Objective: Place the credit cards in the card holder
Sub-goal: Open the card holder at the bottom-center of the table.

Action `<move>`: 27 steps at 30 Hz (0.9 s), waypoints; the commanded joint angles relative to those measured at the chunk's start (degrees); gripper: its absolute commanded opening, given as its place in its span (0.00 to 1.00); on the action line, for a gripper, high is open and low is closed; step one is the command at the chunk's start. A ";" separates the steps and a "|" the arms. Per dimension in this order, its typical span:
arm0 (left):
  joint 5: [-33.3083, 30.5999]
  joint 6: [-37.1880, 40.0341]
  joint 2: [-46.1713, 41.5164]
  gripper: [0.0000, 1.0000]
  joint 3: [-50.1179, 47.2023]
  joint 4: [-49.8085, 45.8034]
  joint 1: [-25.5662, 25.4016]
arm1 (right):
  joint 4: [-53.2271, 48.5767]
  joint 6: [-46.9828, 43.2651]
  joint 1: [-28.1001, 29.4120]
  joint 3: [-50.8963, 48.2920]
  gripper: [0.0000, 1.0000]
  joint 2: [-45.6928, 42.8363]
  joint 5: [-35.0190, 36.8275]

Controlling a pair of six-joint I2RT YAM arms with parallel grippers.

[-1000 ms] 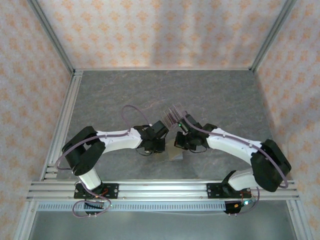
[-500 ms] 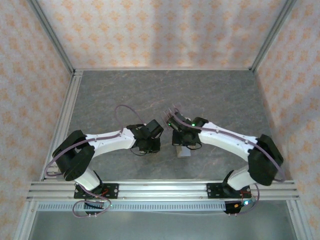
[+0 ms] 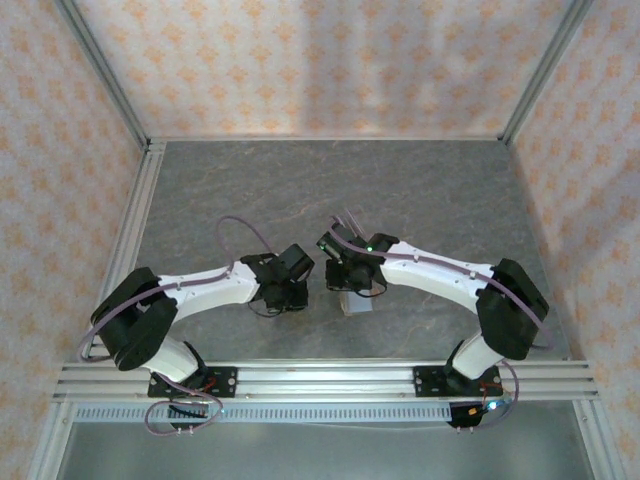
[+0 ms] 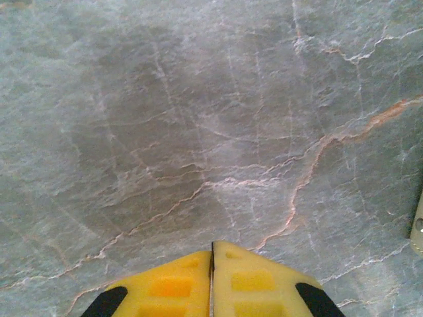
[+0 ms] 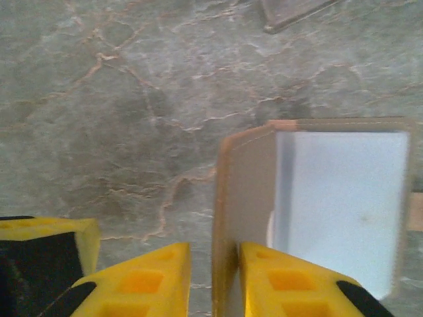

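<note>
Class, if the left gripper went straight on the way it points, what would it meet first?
Most likely the marble tabletop: the left gripper, shut, points down onto it with nothing in between, though how far off it lies is unclear.

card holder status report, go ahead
Left gripper jaws shut, empty. Right gripper jaws parted, card holder flap upright between them. Holder open, no card seen inside. Nothing blocking.

Grey marbled table (image 3: pixel 440 190), patterned walls (image 3: pixel 300 60)
Metal rails (image 3: pixel 320 375) ran along the near edge; a clear stand (image 3: pixel 348 218) stood mid-table.
</note>
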 commanded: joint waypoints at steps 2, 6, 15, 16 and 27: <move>-1.32 -1.15 -1.55 0.10 -1.36 -1.85 0.58 | 5.50 0.98 0.22 -1.74 0.30 -1.82 -4.53; -1.46 -1.21 -2.25 0.10 -1.57 -2.20 0.90 | 8.70 2.09 0.22 -2.74 0.31 -0.78 -7.78; -1.75 -1.03 -4.24 0.11 -1.97 -3.67 1.64 | 14.99 4.72 0.00 -7.08 0.32 0.41 -10.18; -1.74 -1.03 -4.61 0.11 -2.05 -4.00 1.79 | 15.28 5.10 -0.13 -7.57 0.30 0.56 -9.93; -1.08 -0.77 -6.07 0.15 -1.31 -4.58 2.17 | 18.14 6.83 -0.52 -10.02 0.22 3.44 -10.26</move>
